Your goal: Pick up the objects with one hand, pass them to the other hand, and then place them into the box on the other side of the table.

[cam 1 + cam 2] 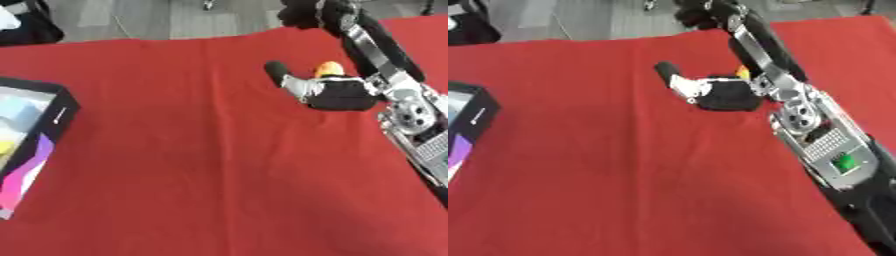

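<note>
A small orange and yellow object (328,68) lies on the red tablecloth (192,150) at the far right. My right hand (339,94) is high over the cloth, between my eyes and the object, and hides most of it. The hand does not hold it. The right arm (824,145) enters from the lower right. A black box (59,111) with colourful contents stands at the table's left edge. The left hand is out of sight.
A black finger of the right hand slants from the top edge down to the hand's silver joint (798,112). Grey floor (157,20) lies beyond the table's far edge. Broad red cloth spans between hand and box.
</note>
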